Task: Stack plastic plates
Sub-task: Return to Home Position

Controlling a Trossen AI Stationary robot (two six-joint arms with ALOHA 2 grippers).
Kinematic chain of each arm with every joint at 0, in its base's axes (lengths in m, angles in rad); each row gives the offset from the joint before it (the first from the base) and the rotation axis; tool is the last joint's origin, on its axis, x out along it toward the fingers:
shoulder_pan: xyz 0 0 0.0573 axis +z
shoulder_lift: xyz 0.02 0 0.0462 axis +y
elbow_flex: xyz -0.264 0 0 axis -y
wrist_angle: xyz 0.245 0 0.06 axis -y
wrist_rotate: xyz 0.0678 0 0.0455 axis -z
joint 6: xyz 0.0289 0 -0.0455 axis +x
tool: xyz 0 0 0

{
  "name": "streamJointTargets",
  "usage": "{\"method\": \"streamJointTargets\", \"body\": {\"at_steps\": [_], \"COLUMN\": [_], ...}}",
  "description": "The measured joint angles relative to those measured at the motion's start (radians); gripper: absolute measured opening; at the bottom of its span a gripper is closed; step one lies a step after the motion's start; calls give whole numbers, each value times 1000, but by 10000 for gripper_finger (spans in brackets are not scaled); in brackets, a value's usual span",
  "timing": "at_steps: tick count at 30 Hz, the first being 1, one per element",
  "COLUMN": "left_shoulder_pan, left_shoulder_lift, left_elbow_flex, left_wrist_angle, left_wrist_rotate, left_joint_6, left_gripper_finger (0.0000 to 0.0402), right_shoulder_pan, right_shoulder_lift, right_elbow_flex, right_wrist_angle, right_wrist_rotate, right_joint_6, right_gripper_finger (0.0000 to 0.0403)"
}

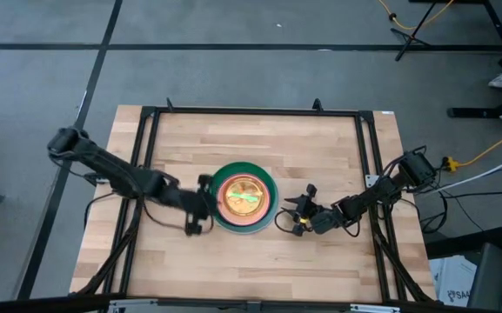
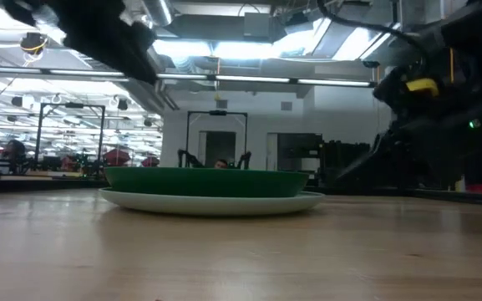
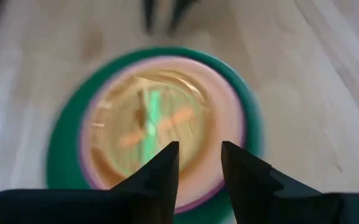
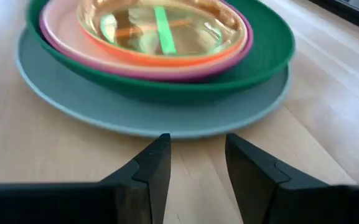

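Stacked plates (image 1: pixel 245 199) on worktop (image 1: pixel 320 148), between my left jaws and right jaws, both empty, narrowly parted; lower plates show rims only.

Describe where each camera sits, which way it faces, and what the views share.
High: overhead, facing straight down; both arms, left gripper and right gripper flanking the plate stack.
Low: table height, facing level across; stack, arms above.
Left wrist: above the stack, past own open fingers.
Right wrist: low beside it, past own open fingers.
All share the stack.
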Motion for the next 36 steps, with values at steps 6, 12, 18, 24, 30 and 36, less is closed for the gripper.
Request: {"method": "streamJointTargets", "body": {"at_steps": [6, 12, 18, 24, 30, 36], "left_shoulder_pan": [184, 323, 393, 426, 439, 441], "left_shoulder_lift": [-222, -401, -552, -686, -793, -896], "left_elbow_flex": [-239, -467, -650, -759, -808, -808], "left_wrist_angle": [247, 501, 644, 707, 681, 633], "left_wrist_rotate": [140, 182, 183, 182, 178, 178], "left_joint_6": [44, 61, 41, -1, -29, -63], "left_gripper_finger": [114, 114, 114, 79, 17, 7], "right_shoulder_pan": [0, -54, -181, -323, -490, -594], "right_shoulder_lift": [-144, -342, -594, -882, -1136, -1304], "right_elbow_flex": [11, 10, -91, -277, -399, -401], "right_wrist_angle": [-34, -184, -237, -229, -229, -361], "right_wrist_rotate": [-88, -106, -315, -454, -745, -844], "right_joint_6": [-82, -160, -190, -220, -238, -239], "right_gripper_finger": [145, 145, 108, 34, 8, 14]}}
